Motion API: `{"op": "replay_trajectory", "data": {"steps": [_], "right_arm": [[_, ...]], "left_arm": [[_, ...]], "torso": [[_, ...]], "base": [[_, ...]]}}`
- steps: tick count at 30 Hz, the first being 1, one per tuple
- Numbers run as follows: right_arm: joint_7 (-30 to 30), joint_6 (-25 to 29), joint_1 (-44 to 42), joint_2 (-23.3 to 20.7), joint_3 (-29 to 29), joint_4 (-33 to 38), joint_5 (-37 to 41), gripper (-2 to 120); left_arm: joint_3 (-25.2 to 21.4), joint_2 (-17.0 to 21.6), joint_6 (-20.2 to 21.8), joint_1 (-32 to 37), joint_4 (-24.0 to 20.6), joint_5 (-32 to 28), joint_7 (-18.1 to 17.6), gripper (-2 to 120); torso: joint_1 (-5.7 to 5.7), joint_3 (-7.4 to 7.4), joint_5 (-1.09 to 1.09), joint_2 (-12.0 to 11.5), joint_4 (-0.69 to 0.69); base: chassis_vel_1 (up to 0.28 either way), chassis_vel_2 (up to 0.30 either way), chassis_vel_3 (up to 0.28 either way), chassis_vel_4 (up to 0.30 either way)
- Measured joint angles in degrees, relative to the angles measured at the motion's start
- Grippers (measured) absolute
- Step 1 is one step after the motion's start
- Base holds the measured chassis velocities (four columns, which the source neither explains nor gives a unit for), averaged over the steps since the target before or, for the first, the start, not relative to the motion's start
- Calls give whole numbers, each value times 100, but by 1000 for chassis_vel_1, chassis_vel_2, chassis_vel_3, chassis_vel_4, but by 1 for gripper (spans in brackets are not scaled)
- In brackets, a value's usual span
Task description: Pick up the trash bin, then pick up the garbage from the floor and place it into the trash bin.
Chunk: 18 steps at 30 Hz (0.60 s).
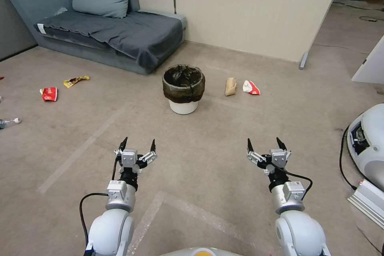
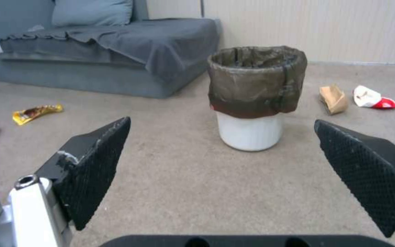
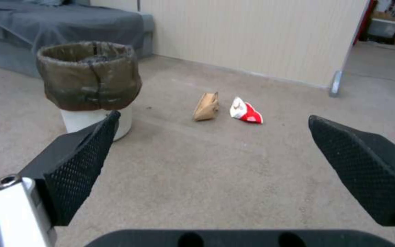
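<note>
The trash bin (image 1: 183, 89), white with a dark bag folded over its rim, stands upright on the carpet ahead of me, also visible as the trash bin (image 2: 254, 97) and the trash bin (image 3: 90, 84). Garbage lies around it: a brown paper bag (image 1: 230, 86) and a red-and-white packet (image 1: 251, 87) to its right, a red packet (image 1: 49, 94) and a yellow wrapper (image 1: 76, 81) far left. My left gripper (image 1: 138, 144) and right gripper (image 1: 266, 144) hang open and empty, well short of the bin.
A grey sofa (image 1: 100, 28) with a cushion stands at the back left. A beige partition wall (image 1: 256, 8) runs behind the bin. A white machine (image 1: 368, 144) with a cable sits at the right edge. A small piece of litter (image 1: 10, 121) lies far left.
</note>
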Motion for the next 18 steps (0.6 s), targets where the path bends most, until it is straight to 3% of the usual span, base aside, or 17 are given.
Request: {"op": "replay_trajectory", "data": {"steps": [18], "right_arm": [[8,-15,-23,11,0,15,0,100]], "left_arm": [[6,6,35,11,-4,-4,-19,100]], "torso": [[0,0,0,0,0]], "base": [[0,0,0,0]]}}
